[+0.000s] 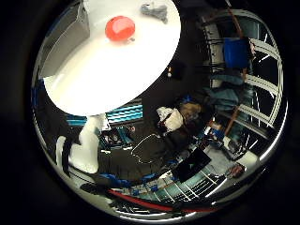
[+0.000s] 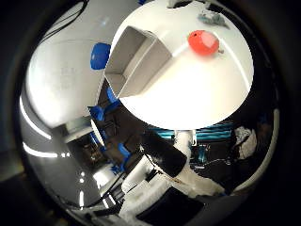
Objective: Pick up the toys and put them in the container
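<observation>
A red round toy [image 2: 202,41] lies on the white round table [image 2: 169,99], with a small grey toy [image 2: 209,17] beside it near the table's edge. A white rectangular container [image 2: 134,64] stands on the same table, a short way from the red toy. The little finger side view shows the red toy [image 1: 120,27], the grey toy [image 1: 155,12] and the table [image 1: 103,75] from a distance. My hand [image 1: 87,145] is well away from the table and above it. It holds nothing.
A blue chair [image 2: 99,56] stands beside the table behind the container. White-framed partitions and blue chairs [image 1: 234,56] line the room past the table. Cluttered floor and equipment [image 1: 178,122] lie beyond the table's edge.
</observation>
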You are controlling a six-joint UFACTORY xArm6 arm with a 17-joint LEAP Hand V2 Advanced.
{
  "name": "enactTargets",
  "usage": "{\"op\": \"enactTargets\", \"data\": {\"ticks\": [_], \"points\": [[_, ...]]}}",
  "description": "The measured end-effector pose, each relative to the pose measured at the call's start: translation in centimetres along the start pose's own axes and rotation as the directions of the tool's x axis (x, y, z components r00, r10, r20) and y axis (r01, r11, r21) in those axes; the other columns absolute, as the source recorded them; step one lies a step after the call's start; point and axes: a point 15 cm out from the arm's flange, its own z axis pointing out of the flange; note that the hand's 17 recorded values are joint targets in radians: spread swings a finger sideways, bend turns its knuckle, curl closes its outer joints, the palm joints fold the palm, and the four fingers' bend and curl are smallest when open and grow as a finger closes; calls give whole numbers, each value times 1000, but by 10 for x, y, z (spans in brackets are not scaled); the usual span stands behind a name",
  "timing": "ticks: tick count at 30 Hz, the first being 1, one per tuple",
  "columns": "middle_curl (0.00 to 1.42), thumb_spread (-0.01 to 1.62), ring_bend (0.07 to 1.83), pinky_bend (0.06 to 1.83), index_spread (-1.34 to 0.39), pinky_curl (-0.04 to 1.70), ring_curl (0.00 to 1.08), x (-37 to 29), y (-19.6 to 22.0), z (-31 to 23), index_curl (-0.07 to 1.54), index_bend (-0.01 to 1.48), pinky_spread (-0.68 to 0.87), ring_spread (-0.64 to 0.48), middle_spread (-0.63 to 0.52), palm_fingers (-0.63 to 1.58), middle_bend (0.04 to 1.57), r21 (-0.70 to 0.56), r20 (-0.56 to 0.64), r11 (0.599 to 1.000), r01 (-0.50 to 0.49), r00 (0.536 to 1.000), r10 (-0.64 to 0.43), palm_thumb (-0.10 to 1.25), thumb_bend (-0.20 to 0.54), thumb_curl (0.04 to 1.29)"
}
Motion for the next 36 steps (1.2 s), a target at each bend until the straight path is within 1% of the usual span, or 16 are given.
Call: {"op": "enactTargets", "data": {"ticks": [4, 9, 11, 19, 22, 27, 31, 36], "points": [[334, 1240, 410, 395, -393, 278, 150, 1, -3, -1, 298, 163, 425, 191, -15, 232, 205, 12, -5, 1000, 0, 1000, 0, 403, -16, 234], [331, 1222, 396, 418, -386, 285, 168, 13, -28, -10, 287, 157, 426, 194, -5, 202, 193, 110, -48, 994, 1, 999, 4, 387, -19, 236], [330, 1214, 393, 429, -386, 287, 173, 18, -35, -10, 284, 156, 426, 194, -3, 191, 193, 130, -58, 991, 1, 998, 6, 377, -21, 235], [329, 1193, 371, 461, -378, 294, 197, 34, -66, 12, 272, 157, 418, 193, 12, 149, 195, 182, -75, 983, -4, 997, 18, 362, -18, 237], [330, 1188, 370, 465, -378, 294, 206, 41, -81, 29, 269, 155, 418, 194, 12, 146, 198, 202, -85, 979, -4, 996, 21, 358, -19, 239], [331, 1177, 367, 461, -378, 289, 217, 46, -97, 78, 268, 156, 420, 199, 23, 142, 197, 186, -69, 983, -11, 997, 25, 365, -18, 245], [331, 1163, 360, 465, -376, 287, 221, 55, -122, 99, 266, 157, 429, 204, 26, 139, 197, 211, -74, 977, -12, 997, 29, 393, -16, 256], [330, 1150, 353, 468, -375, 284, 227, 65, -147, 126, 267, 158, 431, 206, 33, 138, 199, 192, -61, 981, -20, 998, 33, 410, -20, 261]]}}
